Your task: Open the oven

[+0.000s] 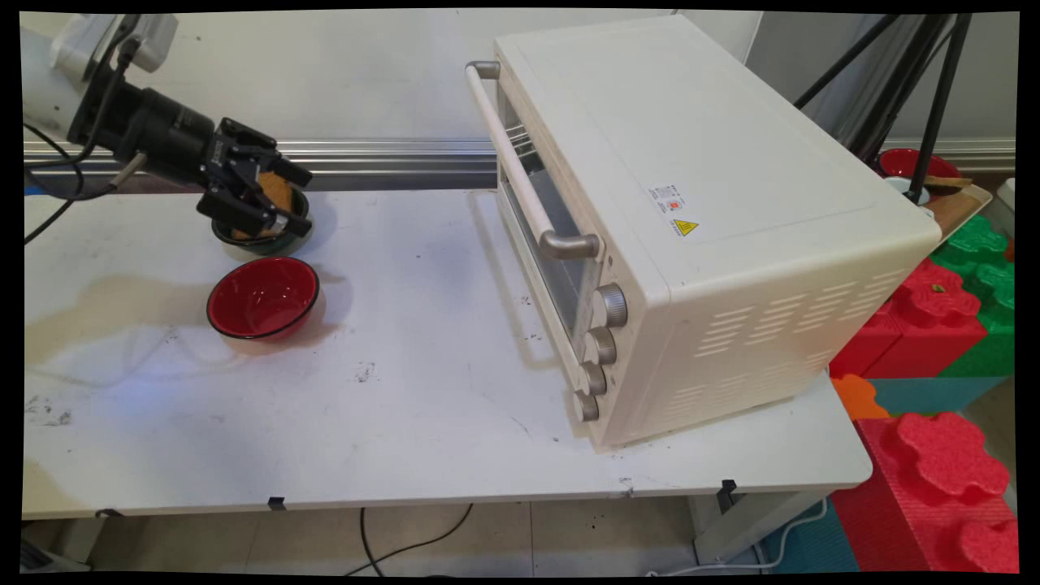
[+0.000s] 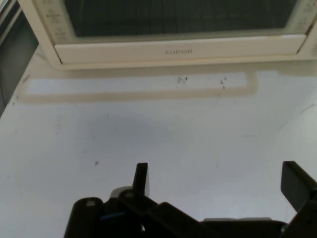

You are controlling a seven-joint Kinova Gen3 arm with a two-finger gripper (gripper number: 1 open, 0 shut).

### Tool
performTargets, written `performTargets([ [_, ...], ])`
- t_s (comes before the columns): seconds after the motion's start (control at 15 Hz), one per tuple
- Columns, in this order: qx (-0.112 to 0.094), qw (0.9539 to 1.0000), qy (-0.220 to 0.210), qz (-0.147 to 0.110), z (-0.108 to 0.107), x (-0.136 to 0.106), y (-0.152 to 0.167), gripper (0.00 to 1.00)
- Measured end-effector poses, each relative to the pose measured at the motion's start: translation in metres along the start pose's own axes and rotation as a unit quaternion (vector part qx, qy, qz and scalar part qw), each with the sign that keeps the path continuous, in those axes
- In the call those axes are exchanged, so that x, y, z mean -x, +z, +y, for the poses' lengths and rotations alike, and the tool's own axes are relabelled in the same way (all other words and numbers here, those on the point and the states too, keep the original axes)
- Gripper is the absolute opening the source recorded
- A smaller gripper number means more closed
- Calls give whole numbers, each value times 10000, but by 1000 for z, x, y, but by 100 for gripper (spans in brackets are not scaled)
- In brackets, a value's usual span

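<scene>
My gripper (image 1: 292,201) hangs at the table's back left, tilted toward the oven, right over a dark bowl (image 1: 262,243). An orange-brown flat piece (image 1: 276,192) in that bowl shows between the linkage parts. In the hand view my gripper (image 2: 218,174) is open wide, with only bare table between the fingers (image 2: 141,174); the bowl is not seen there. A red bowl (image 1: 264,297) with a black rim stands just in front of the dark one and looks empty.
A large cream toaster oven (image 1: 691,219) with its door shut fills the table's right half; its door front (image 2: 173,49) faces my hand. Red and green foam blocks (image 1: 934,325) lie off the right edge. The white table (image 1: 390,422) is scuffed.
</scene>
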Motion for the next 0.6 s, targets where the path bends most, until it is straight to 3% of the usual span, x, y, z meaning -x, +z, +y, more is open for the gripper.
performTargets([
  [0.6,94,9991,-61,419,-6,-47,7,100],
])
